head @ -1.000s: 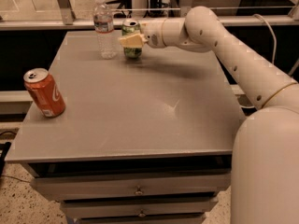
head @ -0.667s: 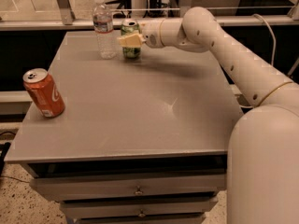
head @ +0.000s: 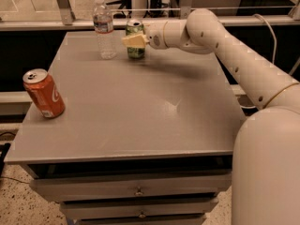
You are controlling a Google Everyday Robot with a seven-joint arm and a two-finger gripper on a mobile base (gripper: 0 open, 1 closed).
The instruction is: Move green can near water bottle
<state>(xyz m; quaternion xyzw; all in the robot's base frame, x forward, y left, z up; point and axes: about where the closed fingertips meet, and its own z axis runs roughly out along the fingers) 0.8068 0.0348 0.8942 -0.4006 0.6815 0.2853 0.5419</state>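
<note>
The green can (head: 136, 50) stands upright at the far middle of the grey table (head: 140, 107), just right of the water bottle (head: 104, 28), with a small gap between them. My gripper (head: 134, 41) reaches in from the right and is opening at the green can, one pale finger (head: 132, 41) across its front. The can's base is at table level. The bottle is clear, with a white cap and a pale label band.
A red-orange cola can (head: 44, 93) stands tilted near the table's left edge. My white arm (head: 234, 55) spans the far right of the table. Drawers (head: 136, 191) sit below the front edge. A rail and glass run behind the table.
</note>
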